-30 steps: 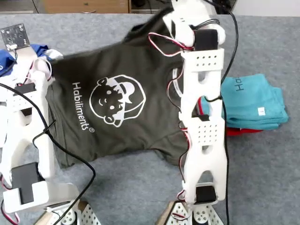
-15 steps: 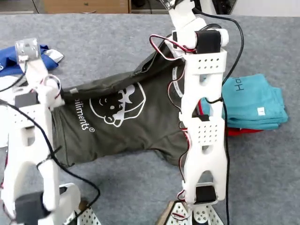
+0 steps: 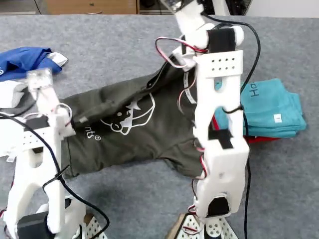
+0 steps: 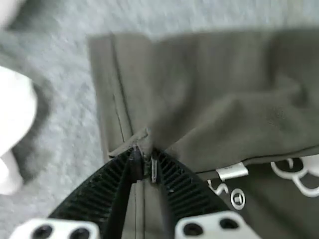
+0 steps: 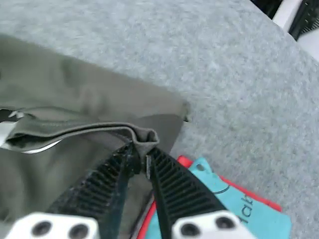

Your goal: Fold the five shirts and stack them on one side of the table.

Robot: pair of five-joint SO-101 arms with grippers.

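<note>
Nearest me the left claw [image 4: 144, 162] is clenched on one edge of the olive shirt [image 3: 149, 144], which lies part-doubled across the middle of the table [image 3: 124, 199], and farther back the right claw [image 5: 140, 160] pinches a fold at its opposite edge. To my eye both should carry that edge over together, level and taut, keeping clear of the folded teal shirt [image 3: 271, 112] just beside it.

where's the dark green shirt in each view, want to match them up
High view: the dark green shirt lies across the table's middle, between the two arms.
Left wrist view: shirt, one edge pinched in the left gripper.
Right wrist view: shirt, a folded edge pinched in the right gripper.
Shared landmark: the grey table.
</note>
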